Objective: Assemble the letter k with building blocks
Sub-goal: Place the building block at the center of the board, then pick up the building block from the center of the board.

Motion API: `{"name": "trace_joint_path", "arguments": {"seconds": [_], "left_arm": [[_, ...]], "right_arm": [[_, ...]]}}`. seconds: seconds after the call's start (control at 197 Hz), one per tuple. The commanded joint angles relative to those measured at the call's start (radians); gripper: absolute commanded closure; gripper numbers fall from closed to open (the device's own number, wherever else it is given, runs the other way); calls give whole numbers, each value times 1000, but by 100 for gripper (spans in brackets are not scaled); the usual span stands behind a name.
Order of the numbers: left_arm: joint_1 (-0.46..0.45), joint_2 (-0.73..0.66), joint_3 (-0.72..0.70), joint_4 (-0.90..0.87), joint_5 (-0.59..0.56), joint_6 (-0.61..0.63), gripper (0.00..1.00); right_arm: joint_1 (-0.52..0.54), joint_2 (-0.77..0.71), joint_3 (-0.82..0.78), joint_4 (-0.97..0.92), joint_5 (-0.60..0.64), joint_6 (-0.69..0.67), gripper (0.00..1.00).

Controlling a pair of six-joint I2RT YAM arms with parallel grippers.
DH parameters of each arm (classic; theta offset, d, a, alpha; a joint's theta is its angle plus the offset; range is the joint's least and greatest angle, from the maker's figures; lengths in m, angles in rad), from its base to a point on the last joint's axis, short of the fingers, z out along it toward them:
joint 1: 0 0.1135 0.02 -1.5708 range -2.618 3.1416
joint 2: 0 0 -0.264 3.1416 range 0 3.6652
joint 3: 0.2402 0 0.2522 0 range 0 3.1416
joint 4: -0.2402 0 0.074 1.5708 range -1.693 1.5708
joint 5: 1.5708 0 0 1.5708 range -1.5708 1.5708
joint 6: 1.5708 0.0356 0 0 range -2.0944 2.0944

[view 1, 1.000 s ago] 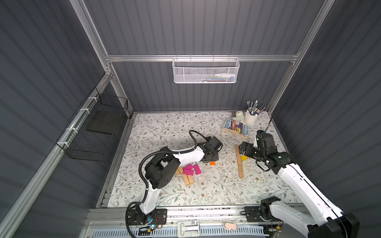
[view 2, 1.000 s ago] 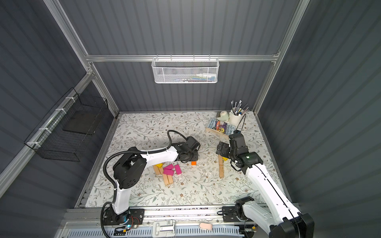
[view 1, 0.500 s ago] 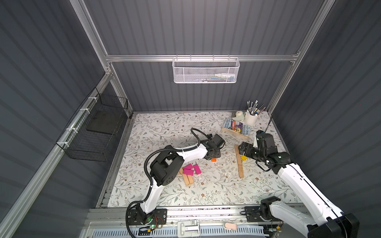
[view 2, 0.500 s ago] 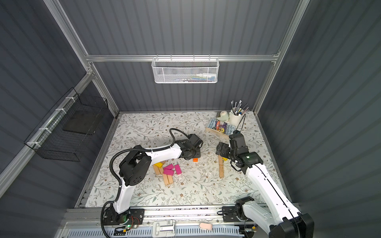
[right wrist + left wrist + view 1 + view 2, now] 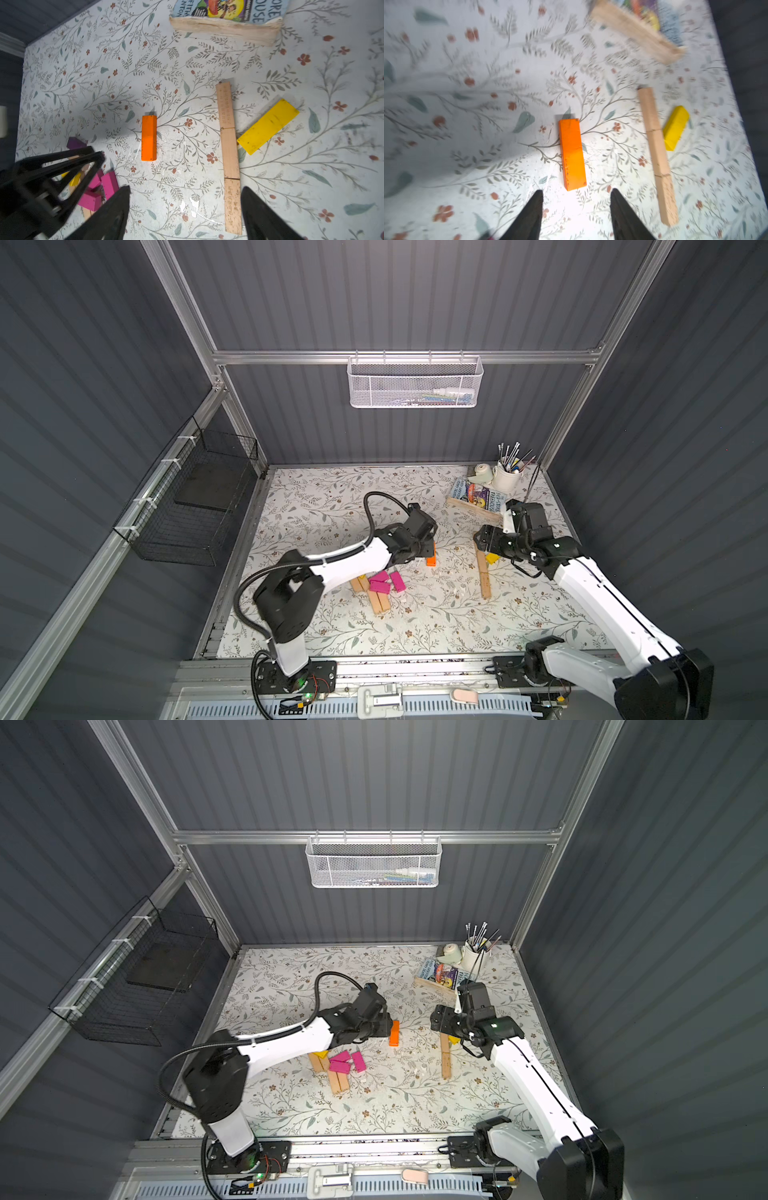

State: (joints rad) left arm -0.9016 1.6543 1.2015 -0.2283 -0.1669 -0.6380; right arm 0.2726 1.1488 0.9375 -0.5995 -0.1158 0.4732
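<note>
An orange block [image 5: 431, 558] [image 5: 394, 1032] lies flat on the floral table, just ahead of my left gripper [image 5: 575, 192] [image 5: 428, 546]. That gripper is open, with nothing between its fingers. To the right, three tan blocks form a straight line [image 5: 483, 576] [image 5: 229, 153] end to end. A yellow block [image 5: 493, 558] [image 5: 268, 125] lies slanted against the line's right side. My right gripper [image 5: 185, 189] [image 5: 484, 537] hovers open over the line's far end. A pile of magenta and tan blocks [image 5: 380, 585] [image 5: 99, 187] sits partly under the left arm.
A thick book lies at the back right, with a white cup of brushes [image 5: 507, 479] and a tape roll [image 5: 482, 470] behind it. A purple block [image 5: 74, 143] lies by the pile. Wire baskets hang on the back wall [image 5: 415, 381] and left wall [image 5: 191, 506].
My left gripper carried the orange block toward the far right, opened and let it go; the block now lies flat on the table. The right arm has barely moved.
</note>
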Motion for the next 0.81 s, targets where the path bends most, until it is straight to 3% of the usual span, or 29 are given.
{"name": "trace_joint_path", "arguments": {"seconds": [0.0, 0.137, 0.431, 0.802], "left_arm": [[6, -173, -105, 50, 24, 219, 44], [8, -343, -187, -30, 71, 349, 36], [7, -620, -293, -261, 152, 583, 1], [7, -673, -302, -402, 112, 772, 0]], "right_arm": [[45, 103, 75, -32, -61, -47, 19], [107, 234, 144, -34, -38, -30, 24], [223, 516, 306, -56, 55, 18, 34], [298, 760, 450, -60, 95, 55, 36]]}}
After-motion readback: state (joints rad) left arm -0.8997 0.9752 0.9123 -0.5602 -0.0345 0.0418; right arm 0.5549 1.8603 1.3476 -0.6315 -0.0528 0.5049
